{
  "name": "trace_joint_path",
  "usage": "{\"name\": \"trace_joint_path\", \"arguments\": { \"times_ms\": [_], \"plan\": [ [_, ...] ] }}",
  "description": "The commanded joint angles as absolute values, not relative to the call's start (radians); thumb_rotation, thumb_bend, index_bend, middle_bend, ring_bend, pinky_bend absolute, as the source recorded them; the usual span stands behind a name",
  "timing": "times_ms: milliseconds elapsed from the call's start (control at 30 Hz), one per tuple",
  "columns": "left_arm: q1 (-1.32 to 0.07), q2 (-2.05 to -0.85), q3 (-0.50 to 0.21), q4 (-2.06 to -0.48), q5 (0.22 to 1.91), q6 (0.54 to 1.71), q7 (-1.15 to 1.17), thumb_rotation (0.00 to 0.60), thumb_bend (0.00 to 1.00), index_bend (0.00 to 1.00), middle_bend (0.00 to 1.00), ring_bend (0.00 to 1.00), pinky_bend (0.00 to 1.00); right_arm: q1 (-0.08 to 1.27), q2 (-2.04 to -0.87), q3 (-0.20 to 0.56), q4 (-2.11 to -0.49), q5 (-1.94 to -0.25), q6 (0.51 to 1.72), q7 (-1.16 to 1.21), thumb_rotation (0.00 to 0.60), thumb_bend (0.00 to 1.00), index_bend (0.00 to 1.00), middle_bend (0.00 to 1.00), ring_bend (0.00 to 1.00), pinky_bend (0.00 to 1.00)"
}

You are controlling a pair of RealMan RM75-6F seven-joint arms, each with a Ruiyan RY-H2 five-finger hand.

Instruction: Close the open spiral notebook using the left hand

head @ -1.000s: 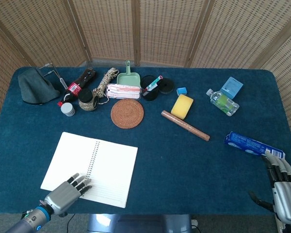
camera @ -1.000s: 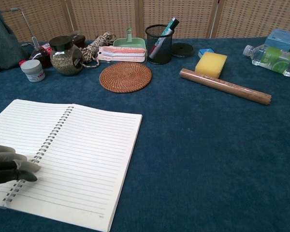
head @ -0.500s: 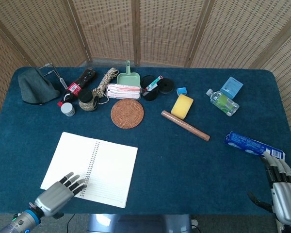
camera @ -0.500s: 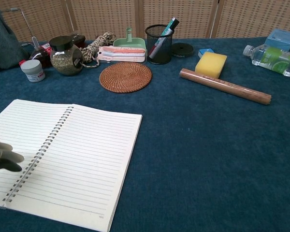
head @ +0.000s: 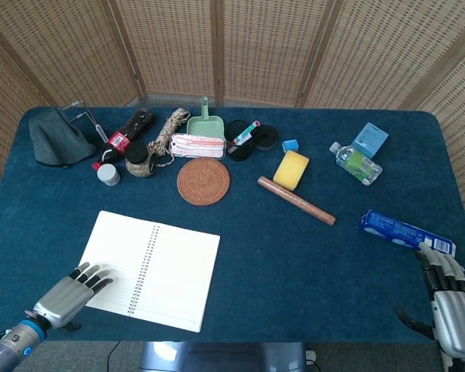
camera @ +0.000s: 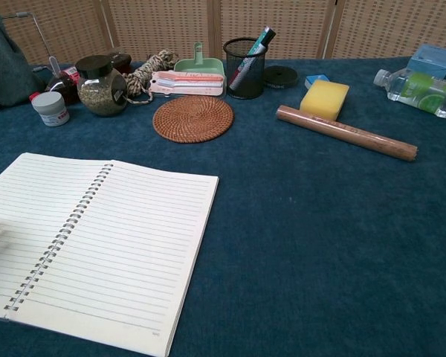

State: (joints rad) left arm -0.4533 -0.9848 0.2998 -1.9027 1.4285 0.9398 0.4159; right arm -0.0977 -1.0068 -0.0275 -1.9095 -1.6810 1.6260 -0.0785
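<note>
Lying open and flat on the blue counter [head: 294, 256], the spiral notebook [head: 149, 268] shows lined pages near the front-left edge. The left hand [head: 65, 294] rests at the outer corner of its left page, fingers [head: 89, 274] spread and holding nothing. The right hand [head: 449, 304] sits at the front-right edge, fingers extended and apart, also empty, just below a blue tube [head: 405, 232].

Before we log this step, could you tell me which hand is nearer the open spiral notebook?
Left. The left hand lies at the spiral notebook's near-left corner, fingers over its left page. The right hand is far across the table by its right edge.
</note>
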Motion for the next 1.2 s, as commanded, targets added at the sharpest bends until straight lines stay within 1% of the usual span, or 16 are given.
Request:
{"name": "trace_joint_path", "arguments": {
  "times_ms": [33,500,933,1200],
  "plan": [
    [-0.436,-0.985,0.312,-1.889,1.453,0.943,0.393,0.600,0.04,0.09,0.09,0.00,0.00,-0.098,-1.007,-0.028,-1.910,-1.682,1.626,-0.078,0.600,0.20,0.00,0.00,0.00,0.00],
    [-0.355,-0.960,0.390,-1.807,1.594,0.966,0.285,0.600,0.04,0.10,0.10,0.00,0.00,-0.099,-1.009,-0.033,-1.909,-1.690,1.626,-0.081,0.600,0.20,0.00,0.00,0.00,0.00],
    [-0.279,-0.938,0.481,-1.765,1.782,1.037,0.221,0.600,0.04,0.12,0.11,0.00,0.00,-0.099,-1.012,-0.035,-1.908,-1.692,1.624,-0.086,0.600,0.20,0.00,0.00,0.00,0.00],
    [-0.251,-0.943,0.498,-1.743,1.849,1.071,0.195,0.600,0.04,0.12,0.10,0.00,0.00,-0.100,-1.015,-0.036,-1.909,-1.693,1.624,-0.092,0.600,0.20,0.00,0.00,0.00,0.00]
  ]
}}
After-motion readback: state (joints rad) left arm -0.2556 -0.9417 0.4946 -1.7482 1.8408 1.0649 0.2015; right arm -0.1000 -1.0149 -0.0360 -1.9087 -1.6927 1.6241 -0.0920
